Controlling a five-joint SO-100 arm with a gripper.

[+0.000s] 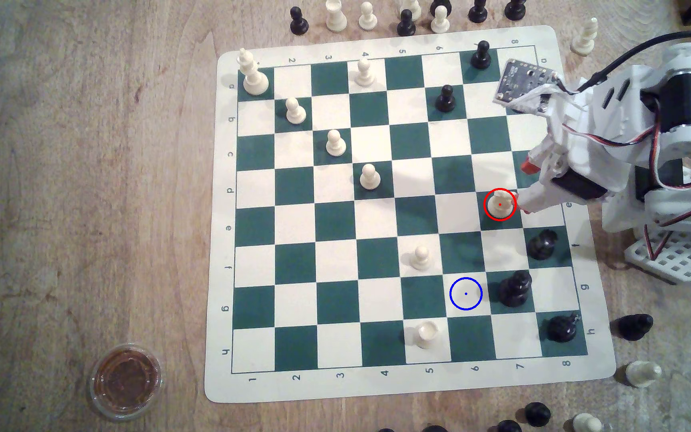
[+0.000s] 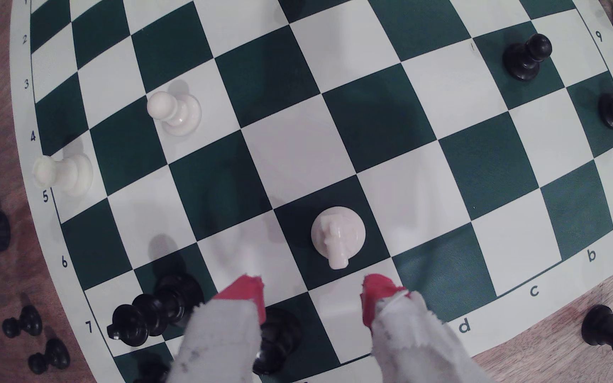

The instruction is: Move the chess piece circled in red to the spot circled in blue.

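Note:
The chess piece circled in red (image 1: 499, 204) is a small cream knight-like piece standing upright on a green square near the board's edge at the exterior view's right. From the wrist view the piece (image 2: 338, 235) stands just ahead of the gap between my fingers. My gripper (image 1: 524, 189) (image 2: 312, 294) is open, with its red-tipped fingers (image 2: 246, 294) spread wider than the piece and nothing between them. It hovers just right of the piece in the exterior view, without touching it. The spot circled in blue (image 1: 465, 293) is a bare cream square two rows nearer the front and one column to the left.
Black pieces (image 1: 542, 244) (image 1: 514, 288) (image 1: 562, 328) stand close by on the board's right side, one right next to the blue spot. A cream pawn (image 1: 420, 257) and a cream rook (image 1: 427, 334) sit left of the spot. Spare pieces ring the board (image 1: 219, 249); a cup (image 1: 125, 380) stands front left.

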